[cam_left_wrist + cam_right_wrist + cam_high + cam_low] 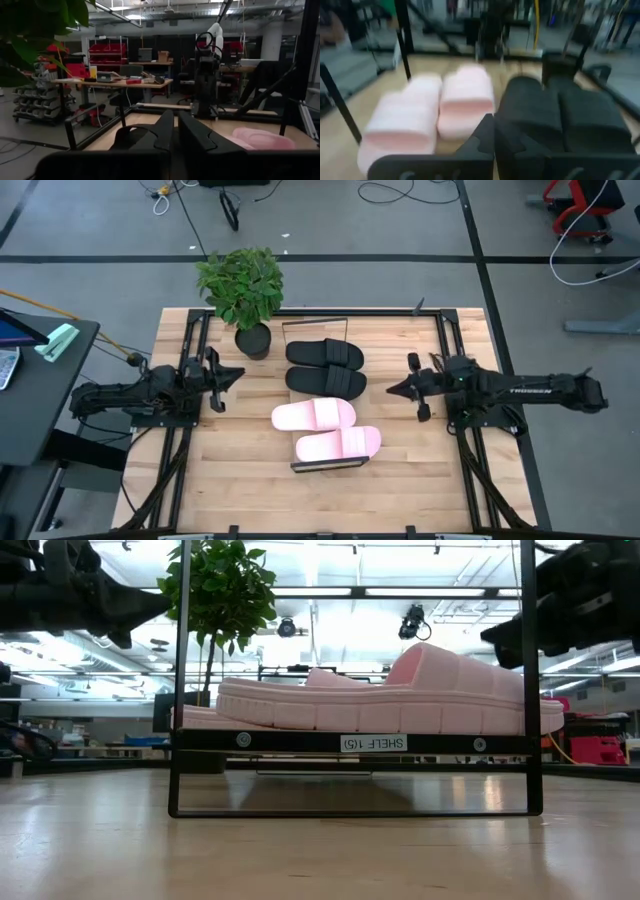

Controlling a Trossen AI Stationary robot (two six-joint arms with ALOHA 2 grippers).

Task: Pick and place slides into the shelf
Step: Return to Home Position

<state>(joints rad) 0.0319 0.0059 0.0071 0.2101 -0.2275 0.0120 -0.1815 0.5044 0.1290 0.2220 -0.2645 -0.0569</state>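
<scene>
All the slides lie side by side across the shelf [327, 466] in the middle of the table, soles down. The two black ones [325, 353] [327, 381] are toward the far end, the two pink ones [314, 415] [338, 444] toward the near end. The low view shows the nearest pink slide [400, 700] on the shelf's black frame [350, 743]. The right wrist view shows pink slides [405, 117] and black slides [532, 110]. My left gripper [238, 374] [175, 125] hovers shut left of the shelf. My right gripper [392, 389] [493, 135] hovers shut to its right.
A potted plant [243, 285] stands at the table's far edge, just left of the shelf's far end bar [315, 321]. Black rails run along the table's left and right sides under the arms [455, 350]. Bare wood lies between each gripper and the shelf.
</scene>
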